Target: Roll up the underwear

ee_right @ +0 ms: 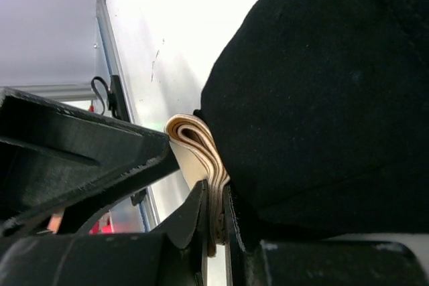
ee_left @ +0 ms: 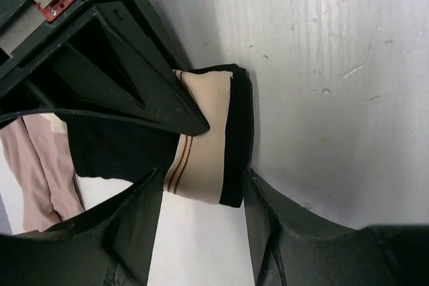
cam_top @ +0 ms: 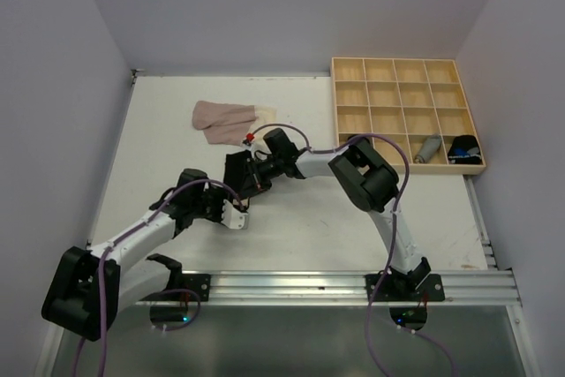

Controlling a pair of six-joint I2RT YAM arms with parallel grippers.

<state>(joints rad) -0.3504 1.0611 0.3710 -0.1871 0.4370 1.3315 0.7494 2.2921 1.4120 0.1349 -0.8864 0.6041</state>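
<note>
The right gripper (ee_right: 216, 202) is pinched tight on the folded beige layers of the black underwear (ee_right: 322, 98), which lies mid-table (cam_top: 309, 227) beneath it. The left gripper (ee_left: 200, 180) stands spread, its fingers (ee_left: 137, 222) on either side of the garment's folded edge. A pale pink garment (cam_top: 225, 121) lies flat beyond them, and a grey roll (cam_top: 428, 149) sits in the wooden tray (cam_top: 395, 60).
</note>
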